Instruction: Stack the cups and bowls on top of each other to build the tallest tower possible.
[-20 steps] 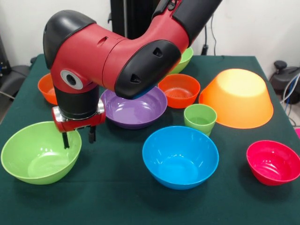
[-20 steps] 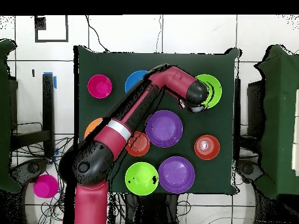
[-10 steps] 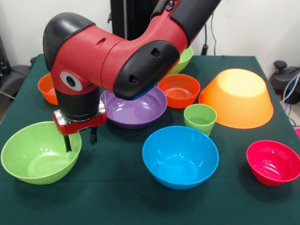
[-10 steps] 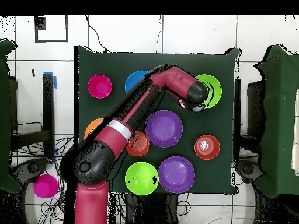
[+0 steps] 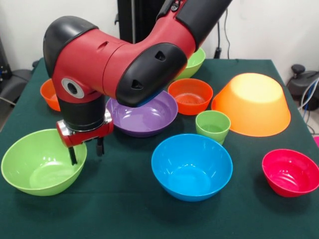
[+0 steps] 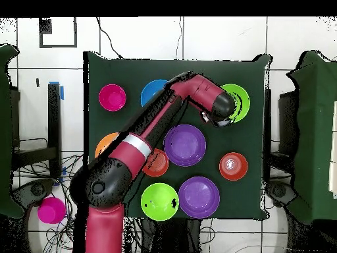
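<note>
From the front, my gripper (image 5: 86, 152) straddles the rim of the green bowl (image 5: 42, 162), fingers parted either side, one inside, one outside; the cup (image 5: 213, 126) sits apart. From overhead, every bowl lies separate: no tower begun.

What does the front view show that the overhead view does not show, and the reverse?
Only the front view shows the gripper open, straddling the near green bowl's rim, and the green cup, which the arm hides from above. Only the overhead view shows a second purple bowl near the robot's base and all of the far green bowl. Both show the blue bowl, the pink-red bowl and the middle purple bowl.
</note>
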